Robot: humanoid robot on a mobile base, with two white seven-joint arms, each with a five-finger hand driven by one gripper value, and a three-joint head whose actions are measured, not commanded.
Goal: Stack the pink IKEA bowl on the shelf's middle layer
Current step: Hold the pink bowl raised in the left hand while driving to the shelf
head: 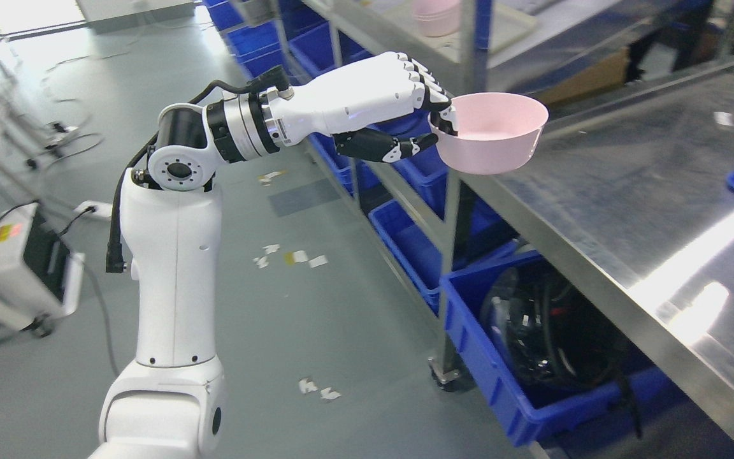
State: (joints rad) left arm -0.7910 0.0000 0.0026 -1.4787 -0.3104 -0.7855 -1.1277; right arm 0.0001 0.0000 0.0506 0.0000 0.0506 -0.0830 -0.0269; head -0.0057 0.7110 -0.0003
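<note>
Bowl in hand, other bowls wait ahead.

The left hand (405, 105) pinches the pink bowl's (491, 140) near rim, above the steel table's (628, 191) corner. The pink stack (436, 16) sits further up, behind the bowl.

Left arm rises from lower left, elbow bent, forearm extended rightward. Left hand (405, 108) is clamped closed: fingers above, thumb below, pinching a rim.

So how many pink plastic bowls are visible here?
2, possibly more: one pink plastic bowl held by the left hand; one blurry pink bowl on the steel shelf behind, perhaps a stack.
</note>
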